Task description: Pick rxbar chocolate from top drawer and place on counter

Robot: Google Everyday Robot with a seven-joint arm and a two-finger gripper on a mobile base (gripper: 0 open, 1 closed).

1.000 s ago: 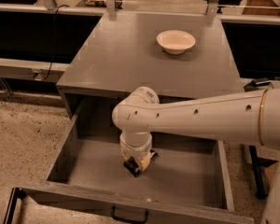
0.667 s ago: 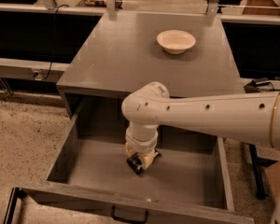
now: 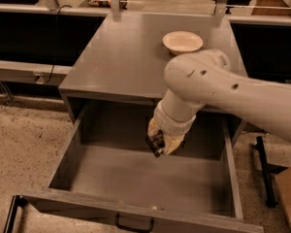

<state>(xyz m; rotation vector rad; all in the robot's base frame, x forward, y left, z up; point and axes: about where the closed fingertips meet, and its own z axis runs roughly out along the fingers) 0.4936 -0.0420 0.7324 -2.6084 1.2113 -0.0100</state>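
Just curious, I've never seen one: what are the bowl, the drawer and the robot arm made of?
Bowl: smooth cream surface, ceramic or plastic. Top drawer: grey matte board with grain, likely laminate. Arm: glossy white shell, probably plastic. Its gripper hangs over the drawer, shut on the rxbar chocolate.

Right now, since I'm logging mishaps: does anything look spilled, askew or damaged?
Nothing stands out. The gripper holds the rxbar chocolate above the floor of the open top drawer; the white bowl sits upright on the counter, nothing spilled.
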